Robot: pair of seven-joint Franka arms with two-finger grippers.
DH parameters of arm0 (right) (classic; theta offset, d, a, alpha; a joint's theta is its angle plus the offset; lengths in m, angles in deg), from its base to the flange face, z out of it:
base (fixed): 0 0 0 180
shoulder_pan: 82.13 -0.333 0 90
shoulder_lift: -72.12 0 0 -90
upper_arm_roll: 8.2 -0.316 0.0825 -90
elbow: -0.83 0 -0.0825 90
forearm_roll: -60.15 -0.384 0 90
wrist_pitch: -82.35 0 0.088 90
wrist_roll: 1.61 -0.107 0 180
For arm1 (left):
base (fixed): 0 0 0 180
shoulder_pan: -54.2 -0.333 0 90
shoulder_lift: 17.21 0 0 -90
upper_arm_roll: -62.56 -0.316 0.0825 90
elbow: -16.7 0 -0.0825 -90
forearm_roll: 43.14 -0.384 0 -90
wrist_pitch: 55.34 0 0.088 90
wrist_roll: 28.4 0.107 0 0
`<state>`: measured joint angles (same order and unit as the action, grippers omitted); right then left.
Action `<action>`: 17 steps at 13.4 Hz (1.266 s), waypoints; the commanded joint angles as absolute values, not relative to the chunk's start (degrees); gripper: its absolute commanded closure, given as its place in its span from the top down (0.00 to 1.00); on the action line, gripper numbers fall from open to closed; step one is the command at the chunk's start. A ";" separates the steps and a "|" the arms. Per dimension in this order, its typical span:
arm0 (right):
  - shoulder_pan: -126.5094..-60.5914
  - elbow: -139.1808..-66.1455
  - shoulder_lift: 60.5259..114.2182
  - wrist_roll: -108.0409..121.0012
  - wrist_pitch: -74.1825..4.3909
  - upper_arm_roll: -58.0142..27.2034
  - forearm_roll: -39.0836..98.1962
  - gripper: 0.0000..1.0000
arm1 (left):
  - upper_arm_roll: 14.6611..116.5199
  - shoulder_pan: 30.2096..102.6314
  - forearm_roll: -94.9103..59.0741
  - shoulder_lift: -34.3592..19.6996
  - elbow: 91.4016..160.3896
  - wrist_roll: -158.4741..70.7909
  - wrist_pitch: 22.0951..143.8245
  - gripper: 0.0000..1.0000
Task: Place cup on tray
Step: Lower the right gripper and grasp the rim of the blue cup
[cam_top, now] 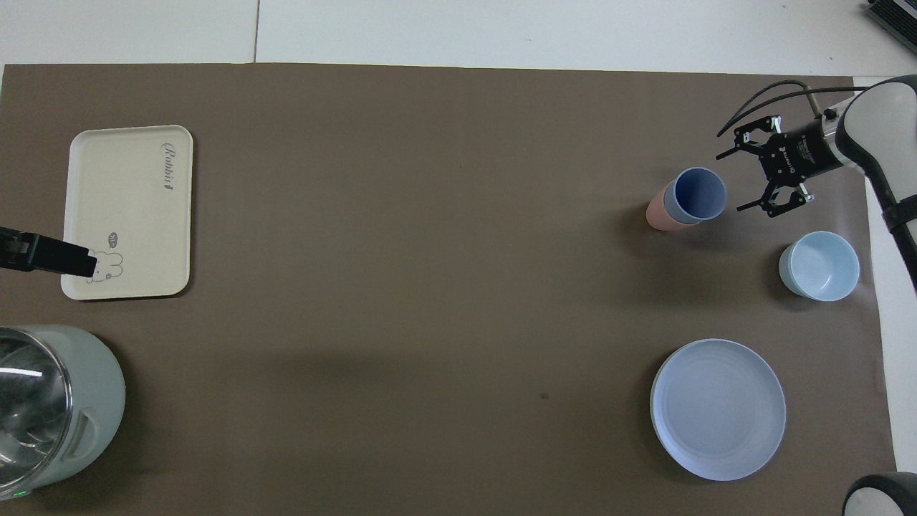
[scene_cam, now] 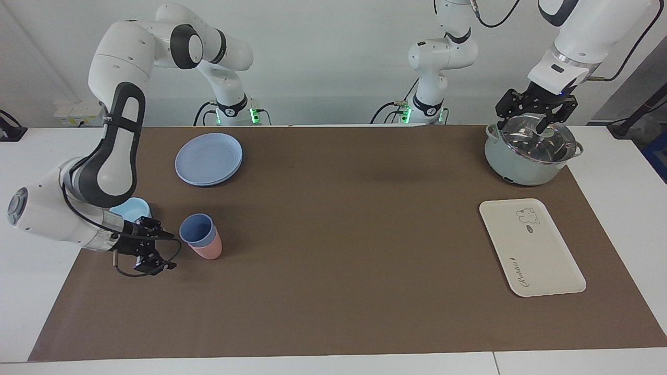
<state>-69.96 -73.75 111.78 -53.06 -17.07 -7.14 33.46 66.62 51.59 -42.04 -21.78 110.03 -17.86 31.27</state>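
The right hand (scene_cam: pixel 165 251) stands spread just beside the cup (scene_cam: pixel 196 229), nothing between them. Toward the tray (scene_cam: pixel 530 246) at the left arm's end, the desk (scene_cam: pixel 344 234) middle lies bare. The bowl (scene_cam: pixel 131 209) and plate (scene_cam: pixel 208 158) sit nearer the robots' edge.

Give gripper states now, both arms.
Right gripper: fingers open, empty, beside the cup.
Left gripper: fingers open, empty, over the tray.

cup (scene_cam: pixel 196 229): you see periwinkle blue, nested in a salmon-pink tumbler (scene_cam: pixel 209 249)
tray (scene_cam: pixel 547 260): cream-white, with a bear drawing and dark script
bowl (cam_top: pixel 819 264): light blue
plate (scene_cam: pixel 208 158): blue
pot (scene_cam: pixel 513 164): seemingly pale green
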 commanded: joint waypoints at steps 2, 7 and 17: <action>-69.21 -81.41 109.66 -54.08 -20.38 -7.77 27.30 0.97 | 66.87 51.04 -41.65 -22.23 110.39 -18.29 30.53 1.00; -68.85 -85.57 107.72 -54.08 -19.26 -7.85 24.55 0.97 | 66.78 51.04 -41.65 -22.31 110.39 -18.29 30.53 1.00; -69.21 -86.71 107.19 -53.99 -18.55 -7.94 19.72 0.95 | 66.78 51.04 -41.65 -22.31 110.39 -18.29 30.53 1.00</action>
